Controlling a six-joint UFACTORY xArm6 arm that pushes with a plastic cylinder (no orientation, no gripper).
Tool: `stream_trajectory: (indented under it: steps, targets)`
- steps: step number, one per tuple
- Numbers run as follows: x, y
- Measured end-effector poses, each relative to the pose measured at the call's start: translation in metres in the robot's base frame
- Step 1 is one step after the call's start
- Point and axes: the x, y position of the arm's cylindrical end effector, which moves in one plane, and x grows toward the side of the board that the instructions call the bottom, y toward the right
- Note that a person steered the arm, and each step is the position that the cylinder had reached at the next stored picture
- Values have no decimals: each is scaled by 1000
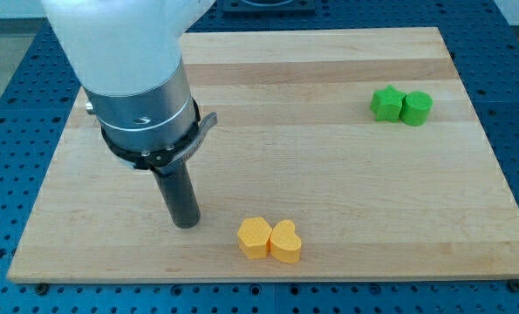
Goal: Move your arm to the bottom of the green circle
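1. Green circle (417, 108) sits near the counter's (329, 174) right edge toward the view's top, touching a green star (385, 103) on its left.
2. My tip (187, 224) rests on the counter at the view's lower left, well apart from both green blocks. No gripper is fitted, so no open or closed state applies.
3. Two yellow blocks lie just right of the tip: a yellow hexagon (255, 237) touching a yellow heart (285, 242).
4. Progress, as judged: barely begun. Remaining travel runs rightward across the counter to a spot just below the circle, clearing the yellow pair.
5. Markings: no readable writing, brand or label.
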Motion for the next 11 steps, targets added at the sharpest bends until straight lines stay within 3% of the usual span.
stream_trajectory:
  steps: [2, 4, 6, 7, 9, 11]
  targets:
    - [-11, 0]
    - [-84, 16]
    - [-71, 161]
    - [-64, 182]
    - [-62, 297]
    - [-87, 298]
